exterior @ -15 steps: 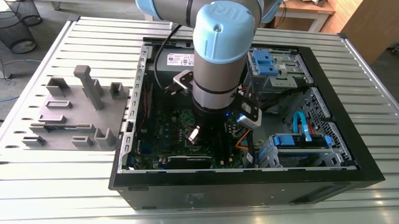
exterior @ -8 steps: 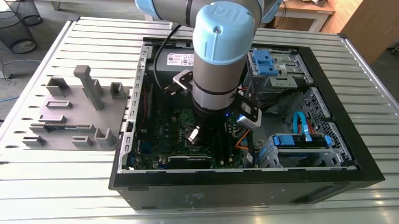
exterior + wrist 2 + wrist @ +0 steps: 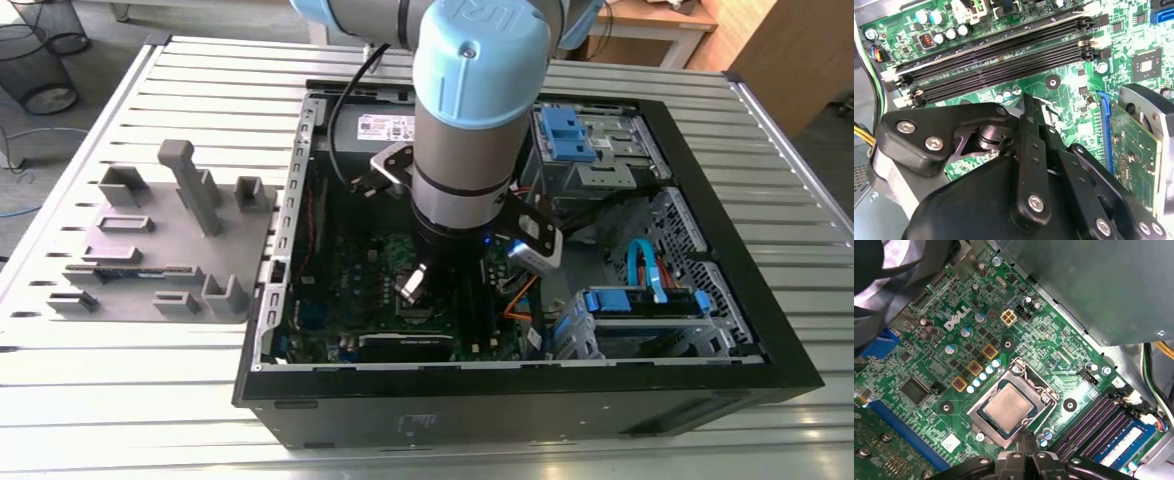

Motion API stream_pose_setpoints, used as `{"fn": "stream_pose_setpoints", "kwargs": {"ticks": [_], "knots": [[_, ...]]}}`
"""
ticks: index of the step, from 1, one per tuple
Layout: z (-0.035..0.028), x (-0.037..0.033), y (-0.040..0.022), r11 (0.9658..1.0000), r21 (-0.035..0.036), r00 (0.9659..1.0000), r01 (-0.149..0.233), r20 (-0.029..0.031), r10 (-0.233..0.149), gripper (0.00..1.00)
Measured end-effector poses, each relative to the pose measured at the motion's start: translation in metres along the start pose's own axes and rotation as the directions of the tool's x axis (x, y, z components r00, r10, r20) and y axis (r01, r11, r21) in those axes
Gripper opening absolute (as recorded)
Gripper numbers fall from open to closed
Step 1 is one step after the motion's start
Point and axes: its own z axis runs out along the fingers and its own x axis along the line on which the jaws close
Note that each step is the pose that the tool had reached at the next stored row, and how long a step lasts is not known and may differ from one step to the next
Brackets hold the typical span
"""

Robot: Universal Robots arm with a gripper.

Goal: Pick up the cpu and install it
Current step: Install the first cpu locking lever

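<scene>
We find the cpu (image 3: 1006,410) seated flat inside the socket frame (image 3: 1026,371) on the motherboard (image 3: 929,360). The gripper (image 3: 1027,436) hangs just beside the frame's corner nearest the memory slots (image 3: 1094,425), fingers pressed together, holding nothing; the square chip presents no long axis

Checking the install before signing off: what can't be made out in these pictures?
- Exterior view: the arm hides the socket area of the motherboard.
- Second wrist view: the gripper covers the motherboard beneath it.
- First wrist view: the cpu lies in its socket frame; whether the frame is latched is too small to tell.
</scene>
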Motion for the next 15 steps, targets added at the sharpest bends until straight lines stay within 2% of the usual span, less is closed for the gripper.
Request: {"fn": "stream_pose_setpoints", "kwargs": {"ticks": [8,13,15], "knots": [[-0.0002,0.0004,-0.0004,1.0000,-0.0051,1.0000,-0.002,0.0046,0.002,0.11],[-0.0002,0.0013,-0.0022,0.9997,-0.0233,0.9998,-0.004,0.0193,0.004,0.11],[-0.0002,0.0015,-0.0024,0.9997,-0.0260,0.9998,-0.004,0.0218,0.004,0.11]]}}
